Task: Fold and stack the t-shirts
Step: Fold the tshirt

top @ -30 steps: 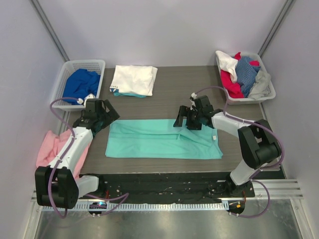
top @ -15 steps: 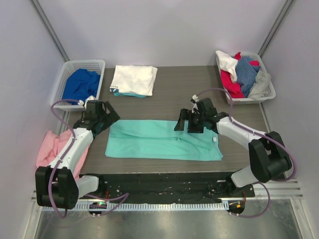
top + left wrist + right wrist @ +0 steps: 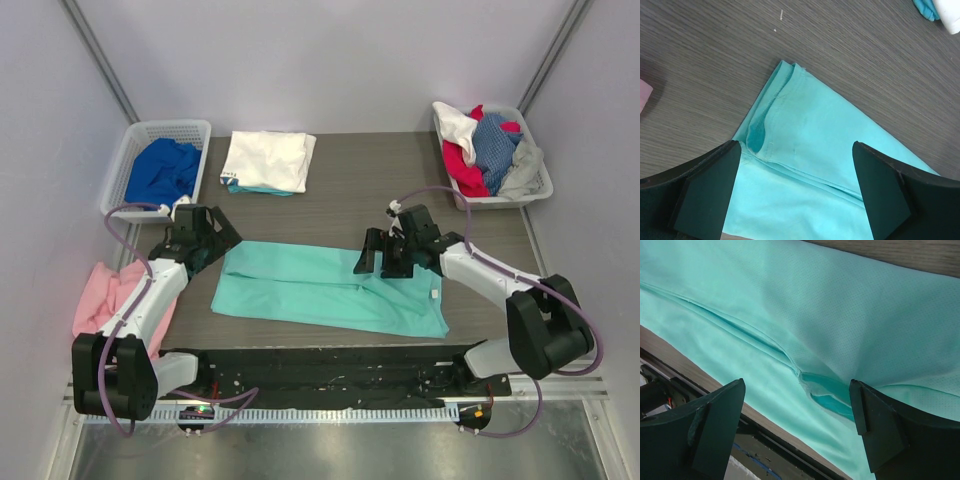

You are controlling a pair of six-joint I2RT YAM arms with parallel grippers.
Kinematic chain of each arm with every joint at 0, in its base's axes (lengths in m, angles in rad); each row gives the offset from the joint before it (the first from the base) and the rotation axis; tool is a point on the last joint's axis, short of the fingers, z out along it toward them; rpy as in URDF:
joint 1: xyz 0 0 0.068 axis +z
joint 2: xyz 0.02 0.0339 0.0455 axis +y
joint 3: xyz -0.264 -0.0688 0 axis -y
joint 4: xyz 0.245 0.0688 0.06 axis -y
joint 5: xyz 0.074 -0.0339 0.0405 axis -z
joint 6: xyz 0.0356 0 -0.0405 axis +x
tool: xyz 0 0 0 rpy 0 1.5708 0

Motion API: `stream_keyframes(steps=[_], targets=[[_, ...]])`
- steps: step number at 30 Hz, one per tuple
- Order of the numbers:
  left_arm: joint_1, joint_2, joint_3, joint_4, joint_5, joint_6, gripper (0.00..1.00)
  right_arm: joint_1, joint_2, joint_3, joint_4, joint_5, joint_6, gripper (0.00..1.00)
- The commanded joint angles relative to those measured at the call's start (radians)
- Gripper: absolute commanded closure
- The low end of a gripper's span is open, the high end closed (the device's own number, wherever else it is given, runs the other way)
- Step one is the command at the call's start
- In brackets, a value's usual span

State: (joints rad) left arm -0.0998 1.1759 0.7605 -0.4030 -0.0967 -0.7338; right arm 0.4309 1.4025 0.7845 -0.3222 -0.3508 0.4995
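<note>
Top view: a mint-green t-shirt (image 3: 300,290) lies folded into a long band across the near middle of a dark wood-grain table (image 3: 350,195). The left gripper (image 3: 218,240) is at its far left corner and the right gripper (image 3: 380,265) is over its right part. A folded white t-shirt (image 3: 268,160) lies at the far edge. A blue t-shirt (image 3: 160,170) fills the left basket (image 3: 195,128), and a pink cloth (image 3: 100,295) hangs off the table's left side.

Left wrist view: the jaws are spread wide and hold nothing. The tee's corner (image 3: 790,100) lies between them, showing stacked layers and a hem seam the overhead camera misses.

Right wrist view: these jaws are also apart and empty, above a diagonal fold ridge (image 3: 740,330) where the layers gape slightly
</note>
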Motion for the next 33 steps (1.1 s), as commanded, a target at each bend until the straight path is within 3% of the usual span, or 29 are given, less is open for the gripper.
stream_keyframes(steps=[1, 33], targets=[[0.000, -0.013, -0.001, 0.044, 0.017, -0.010, 0.00, 0.009, -0.063, 0.009, 0.002, 0.010, 0.008, 0.06], [0.000, -0.002, -0.020, 0.081, 0.044, -0.022, 0.00, 0.009, -0.165, 0.096, -0.106, 0.161, -0.016, 0.05]])
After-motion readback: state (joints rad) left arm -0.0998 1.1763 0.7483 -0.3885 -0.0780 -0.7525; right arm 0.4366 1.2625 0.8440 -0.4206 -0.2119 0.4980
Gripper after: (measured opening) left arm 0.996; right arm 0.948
